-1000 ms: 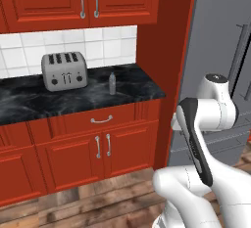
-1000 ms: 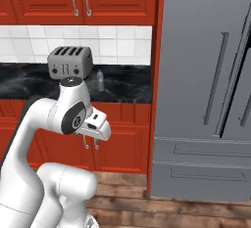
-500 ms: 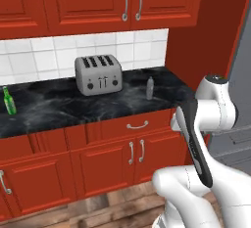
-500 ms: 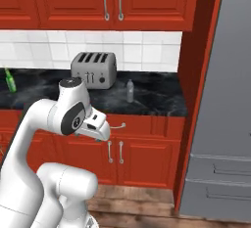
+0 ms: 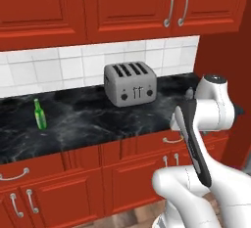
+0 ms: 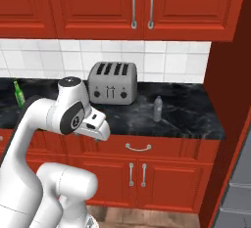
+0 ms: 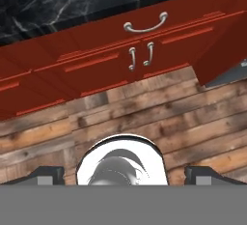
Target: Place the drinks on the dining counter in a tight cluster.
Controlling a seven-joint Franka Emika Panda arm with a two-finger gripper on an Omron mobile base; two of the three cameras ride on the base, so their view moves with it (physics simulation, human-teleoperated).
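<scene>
Base had driven left since the earlier frame; whole view shifted, toaster [image 5: 130, 83] now central. Task barely begun: 0 drinks on the dining counter. Counted 2 bottles on the narrow counter [image 5: 88, 119]: 1 green bottle [image 5: 39, 114] well left of the toaster, 1 small clear bottle [image 6: 158, 108] just right of it. Gripper [image 7: 123, 175] jaws spread wide, holding nothing.

The black bench [image 6: 186, 119] held a grey toaster [image 6: 112, 82] at the back. A green bottle [image 5: 39, 114] stood far left, and a small clear bottle [image 6: 158, 108] stood right of the toaster.
</scene>
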